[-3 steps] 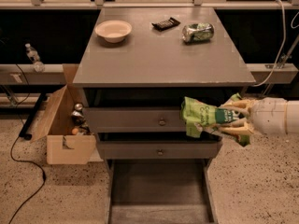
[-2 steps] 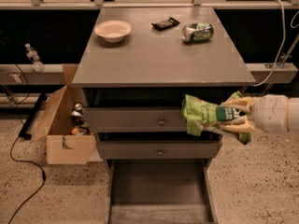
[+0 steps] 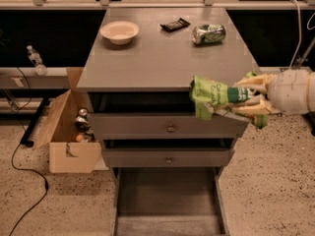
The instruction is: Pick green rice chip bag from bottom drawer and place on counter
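Observation:
The green rice chip bag is light green with a dark green and white label. It hangs in the air in front of the cabinet's right front corner, level with the counter's front edge. My gripper reaches in from the right and is shut on the bag's right end, its pale fingers above and below it. The bottom drawer is pulled out below with a bare grey floor. The counter is the broad grey top just behind and left of the bag.
On the counter stand a white bowl at the back left, a small black object and a shiny green can on its side at the back right. Two knobbed drawers sit slightly open. A cardboard box stands left on the floor.
The gripper with the bag has risen slightly and edged up toward the counter's front edge. Nothing else has moved.

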`<state>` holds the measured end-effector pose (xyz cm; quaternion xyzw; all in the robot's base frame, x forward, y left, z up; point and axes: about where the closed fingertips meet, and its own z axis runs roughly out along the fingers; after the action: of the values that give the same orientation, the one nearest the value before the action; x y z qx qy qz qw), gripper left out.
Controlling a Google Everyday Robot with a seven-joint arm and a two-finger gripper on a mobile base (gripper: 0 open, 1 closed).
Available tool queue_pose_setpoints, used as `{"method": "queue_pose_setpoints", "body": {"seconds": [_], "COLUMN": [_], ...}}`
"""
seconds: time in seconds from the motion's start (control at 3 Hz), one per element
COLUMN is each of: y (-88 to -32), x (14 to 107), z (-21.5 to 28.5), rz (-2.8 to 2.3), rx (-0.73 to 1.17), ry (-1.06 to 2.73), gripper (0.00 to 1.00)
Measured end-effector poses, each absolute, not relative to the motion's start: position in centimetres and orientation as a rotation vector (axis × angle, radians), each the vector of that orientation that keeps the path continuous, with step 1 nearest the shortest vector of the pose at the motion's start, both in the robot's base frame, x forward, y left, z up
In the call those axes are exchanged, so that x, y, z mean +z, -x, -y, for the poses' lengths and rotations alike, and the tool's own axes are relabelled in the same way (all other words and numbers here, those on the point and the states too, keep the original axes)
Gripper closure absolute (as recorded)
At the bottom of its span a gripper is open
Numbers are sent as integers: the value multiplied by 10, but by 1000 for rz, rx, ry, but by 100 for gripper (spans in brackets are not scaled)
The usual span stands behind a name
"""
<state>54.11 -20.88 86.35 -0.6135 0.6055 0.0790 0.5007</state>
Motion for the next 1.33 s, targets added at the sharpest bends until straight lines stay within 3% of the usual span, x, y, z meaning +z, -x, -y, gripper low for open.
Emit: {"method": "queue_pose_setpoints", "body": {"seconds": [0.67,1.33], "y": [-596,-674], "x": [921,925], "z": [204,166], "rz": [-1482,-1499], "rx": [138,234], "ry": [1356,1284], "gripper": [100,100]}}
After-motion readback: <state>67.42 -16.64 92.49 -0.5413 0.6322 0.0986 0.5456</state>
